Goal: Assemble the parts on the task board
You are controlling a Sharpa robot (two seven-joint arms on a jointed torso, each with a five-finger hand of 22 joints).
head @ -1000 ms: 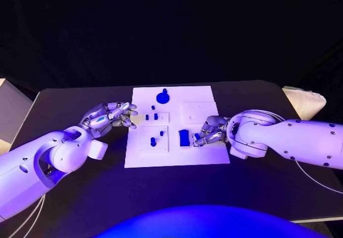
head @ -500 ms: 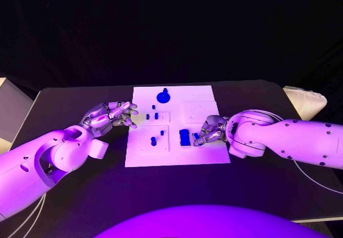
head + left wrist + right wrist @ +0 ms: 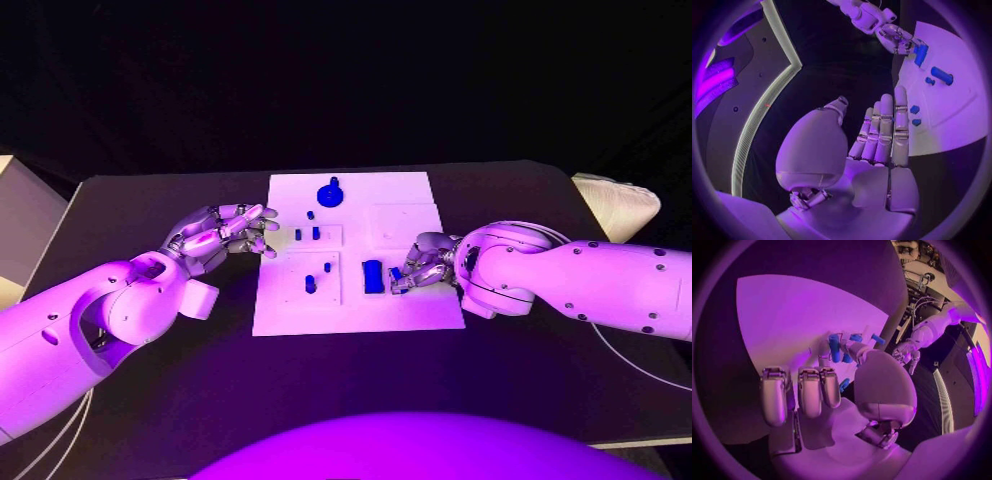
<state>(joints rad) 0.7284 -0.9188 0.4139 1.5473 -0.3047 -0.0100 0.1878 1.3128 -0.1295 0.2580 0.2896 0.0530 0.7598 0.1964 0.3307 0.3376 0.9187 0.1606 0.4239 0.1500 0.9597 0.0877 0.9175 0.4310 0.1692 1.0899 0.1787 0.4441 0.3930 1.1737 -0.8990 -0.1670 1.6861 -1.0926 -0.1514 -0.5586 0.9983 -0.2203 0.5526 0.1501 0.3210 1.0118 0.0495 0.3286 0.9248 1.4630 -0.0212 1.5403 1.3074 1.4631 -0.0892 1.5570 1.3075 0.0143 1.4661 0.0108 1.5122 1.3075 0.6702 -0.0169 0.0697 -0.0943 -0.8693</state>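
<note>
The white task board [image 3: 411, 305] lies in the middle of the table. On it stand a round blue knob [image 3: 330, 193], several small blue pegs [image 3: 307, 234] and a blue block [image 3: 372, 277]. My right hand [image 3: 420, 264] is low over the board's right half, just beside the block [image 3: 835, 347]. Its fingers are curled in, and a small blue part [image 3: 844, 385] is pinched between thumb and fingers. My left hand [image 3: 224, 232] hovers at the board's left edge, holding nothing; its fingers [image 3: 882, 130] are straight and its thumb stands apart. The left wrist view also shows the right hand [image 3: 893, 36] by the block [image 3: 920, 53].
A white object [image 3: 617, 205] sits at the table's right edge, behind my right arm. A pale box [image 3: 18, 215] stands off the table's left side. Bare black table [image 3: 361, 380] stretches in front of the board.
Both hands stay almost where they were. No part on the board has moved.
</note>
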